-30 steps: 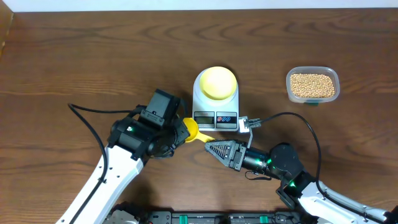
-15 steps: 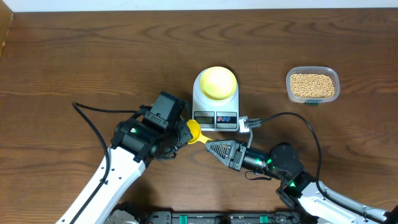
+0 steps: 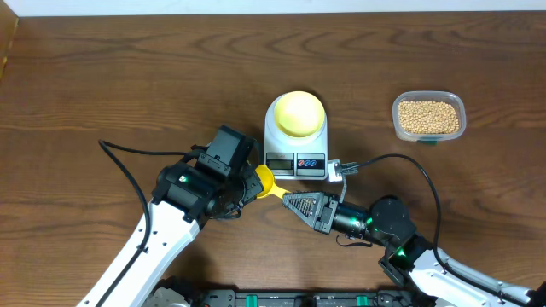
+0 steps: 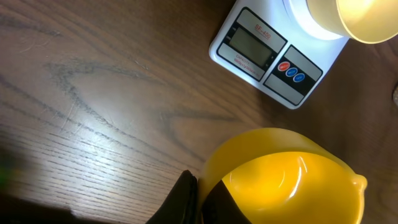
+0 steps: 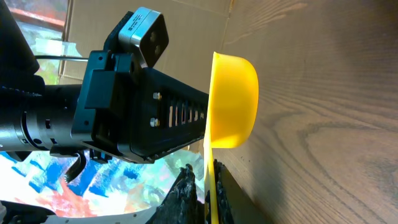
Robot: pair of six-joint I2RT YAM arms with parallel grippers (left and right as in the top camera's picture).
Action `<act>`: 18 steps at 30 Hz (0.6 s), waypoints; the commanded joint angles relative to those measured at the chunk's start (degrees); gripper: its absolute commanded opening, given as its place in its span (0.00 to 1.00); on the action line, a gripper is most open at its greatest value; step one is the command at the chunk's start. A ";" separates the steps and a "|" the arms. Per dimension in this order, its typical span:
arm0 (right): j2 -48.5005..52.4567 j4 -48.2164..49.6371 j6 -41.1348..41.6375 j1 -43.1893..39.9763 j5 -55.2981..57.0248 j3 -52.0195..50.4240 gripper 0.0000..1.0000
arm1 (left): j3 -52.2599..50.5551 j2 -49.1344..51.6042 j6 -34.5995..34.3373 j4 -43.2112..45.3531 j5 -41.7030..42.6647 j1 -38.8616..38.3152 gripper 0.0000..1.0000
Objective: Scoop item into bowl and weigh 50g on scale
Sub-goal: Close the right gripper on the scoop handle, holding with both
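Observation:
A bright yellow scoop (image 3: 264, 180) hangs between my two arms just in front of the white scale (image 3: 296, 153). My left gripper (image 3: 250, 186) is shut on the rim of the scoop's cup (image 4: 286, 180), one black finger on each side of the wall. My right gripper (image 3: 287, 199) is shut on the scoop's thin handle (image 5: 209, 177); the empty cup (image 5: 233, 102) points away from it. The pale yellow bowl (image 3: 297, 112) sits on the scale's platform. The tan beans (image 3: 428, 116) fill a clear tub at the right.
The clear tub (image 3: 461, 109) stands on the brown wooden table (image 3: 102, 77) to the right of the scale. The scale's display and buttons (image 4: 267, 53) face my arms. A black cable (image 3: 401, 160) loops above my right arm.
My left arm swung slightly right, carrying the scoop's handle between my right gripper's jaws. The right jaws closed onto the handle. Scale, bowl and tub have not moved.

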 commanded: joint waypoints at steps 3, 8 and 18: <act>0.09 0.13 -0.09 0.26 0.85 0.68 0.11 | 0.00 -0.22 -0.26 -0.59 -0.94 -0.22 0.07; 0.09 0.13 -0.09 0.26 0.87 0.68 0.14 | 0.00 -0.22 -0.26 -0.59 -0.92 -0.26 0.07; 0.09 0.13 -0.07 0.26 0.90 0.68 0.14 | 0.00 -0.22 0.39 -1.03 -0.70 -0.26 0.07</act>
